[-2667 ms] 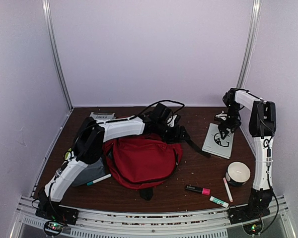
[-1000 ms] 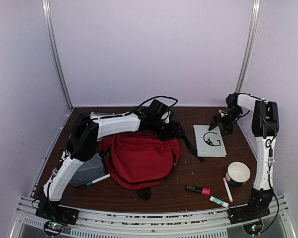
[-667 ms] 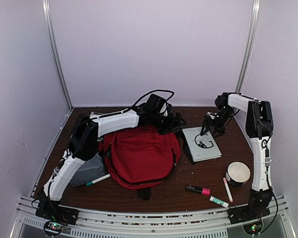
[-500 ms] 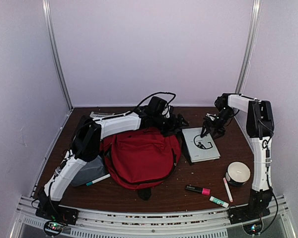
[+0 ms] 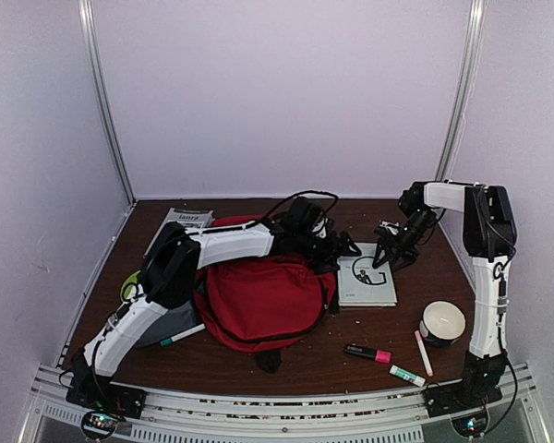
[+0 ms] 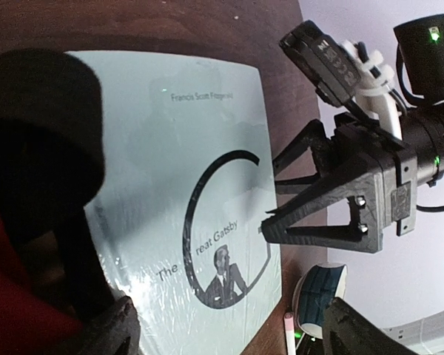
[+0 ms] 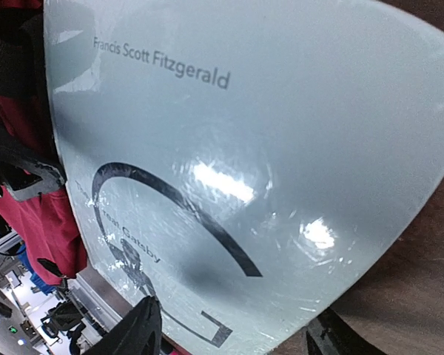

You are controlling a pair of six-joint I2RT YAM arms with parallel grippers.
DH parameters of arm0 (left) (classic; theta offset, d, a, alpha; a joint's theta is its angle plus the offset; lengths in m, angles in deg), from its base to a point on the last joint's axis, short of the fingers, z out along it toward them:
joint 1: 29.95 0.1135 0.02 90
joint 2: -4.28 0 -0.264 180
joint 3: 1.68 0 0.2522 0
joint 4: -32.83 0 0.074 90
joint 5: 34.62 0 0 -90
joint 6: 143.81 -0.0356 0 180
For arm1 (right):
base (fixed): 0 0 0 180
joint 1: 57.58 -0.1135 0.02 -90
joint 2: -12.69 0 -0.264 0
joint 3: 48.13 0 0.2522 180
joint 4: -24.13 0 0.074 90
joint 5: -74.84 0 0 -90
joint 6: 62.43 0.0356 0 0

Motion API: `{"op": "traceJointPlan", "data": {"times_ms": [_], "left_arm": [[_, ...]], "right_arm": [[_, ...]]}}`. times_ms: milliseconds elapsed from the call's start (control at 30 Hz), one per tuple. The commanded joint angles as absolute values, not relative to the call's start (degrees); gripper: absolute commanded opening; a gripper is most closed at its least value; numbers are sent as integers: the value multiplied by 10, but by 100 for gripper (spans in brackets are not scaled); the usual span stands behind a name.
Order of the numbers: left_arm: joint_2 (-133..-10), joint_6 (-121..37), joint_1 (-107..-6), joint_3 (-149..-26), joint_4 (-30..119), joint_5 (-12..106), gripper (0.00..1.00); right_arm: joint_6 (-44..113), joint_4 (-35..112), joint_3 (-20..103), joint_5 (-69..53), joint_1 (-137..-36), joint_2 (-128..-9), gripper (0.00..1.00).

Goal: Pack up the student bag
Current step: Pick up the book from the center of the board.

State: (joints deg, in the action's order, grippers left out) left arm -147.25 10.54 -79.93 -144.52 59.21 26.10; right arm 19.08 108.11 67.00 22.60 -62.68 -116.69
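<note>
Right gripper (image 6: 270, 198): fingers spread, gripping nothing, tips at far-right edge of book (image 5: 367, 277). We note book has slid left across table (image 5: 379, 323) since earlier frames. It now lies flat just beside student bag (image 5: 263, 300), which sits centre-left. Left gripper (image 6: 233, 325) likewise spread, above book's bag-side edge. We judge book staged for loading, not yet inside.

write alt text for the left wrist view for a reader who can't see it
A pale blue copy of The Great Gatsby lies on the brown table, filling most of the frame. The right gripper, black and open, points at the book's right edge; a sliver of the red student bag shows at lower left.
</note>
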Motion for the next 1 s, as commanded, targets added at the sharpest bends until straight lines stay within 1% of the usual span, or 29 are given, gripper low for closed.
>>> {"op": "traceJointPlan", "data": {"times_ms": [0, 167, 300, 400, 500, 567, 633, 700, 800, 867, 967], "left_arm": [[-1454, 101, -800, -1403, 736, 352, 89], [-1398, 88, -800, -1347, 742, 410, 88], [-1373, 70, -802, -1323, 727, 416, 88], [-1385, 72, -802, -1330, 707, 390, 87], [-1412, 73, -803, -1362, 700, 362, 86], [-1429, 73, -804, -1384, 690, 347, 81], [-1439, 73, -807, -1402, 687, 337, 79], [-1449, 75, -808, -1419, 689, 330, 79], [-1465, 88, -808, -1425, 692, 316, 75], [-1466, 95, -808, -1416, 682, 310, 75], [-1464, 97, -807, -1411, 678, 308, 79]], "right_arm": [[173, 1067, 645, 304, -635, -1138, 64], [178, 1054, 640, 301, -635, -1135, 63], [179, 1054, 642, 297, -636, -1148, 63], [179, 1053, 643, 300, -636, -1150, 63], [180, 1049, 640, 302, -639, -1149, 63], [182, 1044, 636, 304, -640, -1148, 63], [183, 1042, 632, 309, -643, -1147, 63], [180, 1042, 628, 323, -645, -1145, 61], [181, 1044, 630, 348, -651, -1131, 57], [177, 1046, 627, 362, -657, -1113, 56], [170, 1050, 621, 384, -668, -1081, 56]]}}
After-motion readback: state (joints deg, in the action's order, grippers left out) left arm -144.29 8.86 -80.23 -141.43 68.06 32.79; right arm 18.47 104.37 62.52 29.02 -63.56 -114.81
